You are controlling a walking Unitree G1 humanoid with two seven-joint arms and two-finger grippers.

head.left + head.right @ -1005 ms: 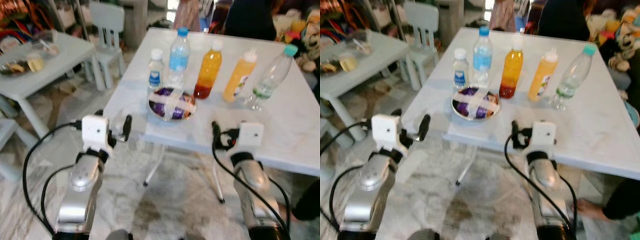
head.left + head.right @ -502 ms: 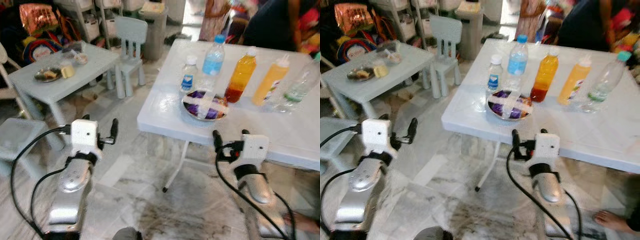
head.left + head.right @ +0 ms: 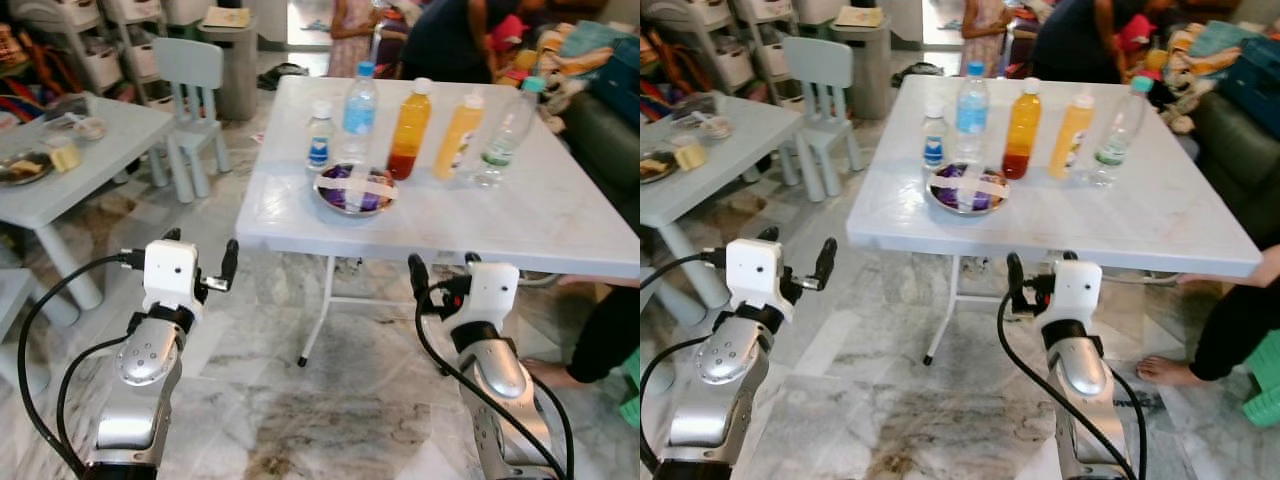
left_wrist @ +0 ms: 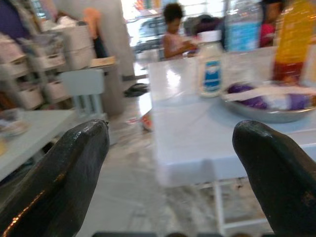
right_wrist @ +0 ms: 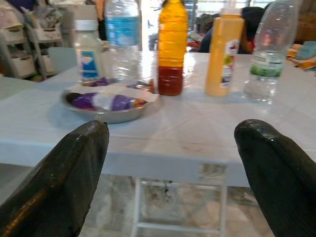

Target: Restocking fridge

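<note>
Beside white table (image 3: 560, 225), child's chair (image 3: 192, 95) (grey table (image 3: 95, 140) alongside)

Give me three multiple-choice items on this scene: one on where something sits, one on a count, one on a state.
1. Where is the metal bowl?
A. On the white table, just in front of the bottles
B. On the floor
C. On the small chair

2. How many bottles stand on the white table?
A. Three
B. Five
C. Seven

3. What state is the right gripper in?
A. Shut on a bottle
B. Open, holding nothing
C. Shut on the bowl

Answers:
1 A: the bowl rests on the tabletop below the small bottle and blue-label bottle.
2 B: five caps stand in a row.
3 B: the right wrist view shows its fingers apart with nothing between them.
</note>
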